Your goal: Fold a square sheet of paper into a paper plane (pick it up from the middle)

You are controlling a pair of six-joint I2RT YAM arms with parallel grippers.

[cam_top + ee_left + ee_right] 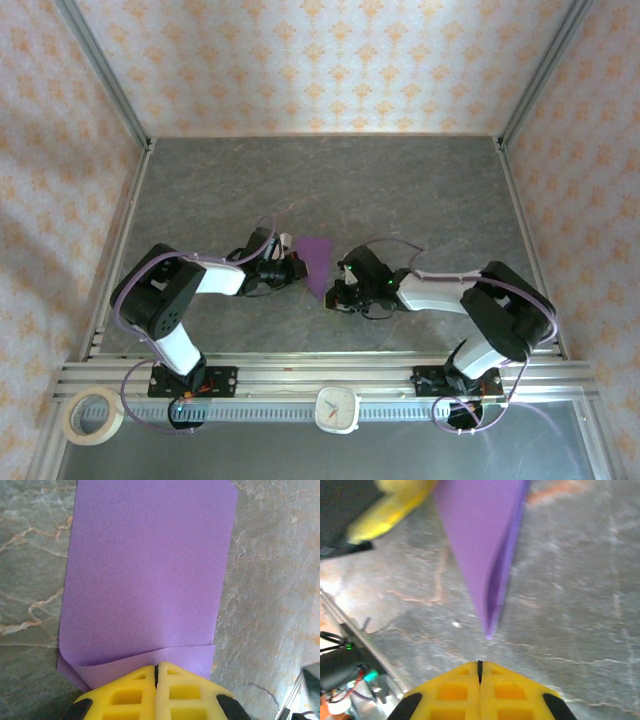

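While left end effector (157, 666), right end effector (480, 664) closed, paper plane (477, 545) purple (layered), sharp-tipped.

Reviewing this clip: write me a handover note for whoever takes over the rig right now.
Left hand: shut, tips at the near edge of the purple paper. I cannot tell whether it pinches a layer.
Right hand: shut, holding nothing, just short of the paper's sharp tip.
Paper: on the table between the two hands, layered and narrowing to a point.
Done: folds are in.
Left: check whether the dart is complete; it probably needs its lengthwise crease pressed.
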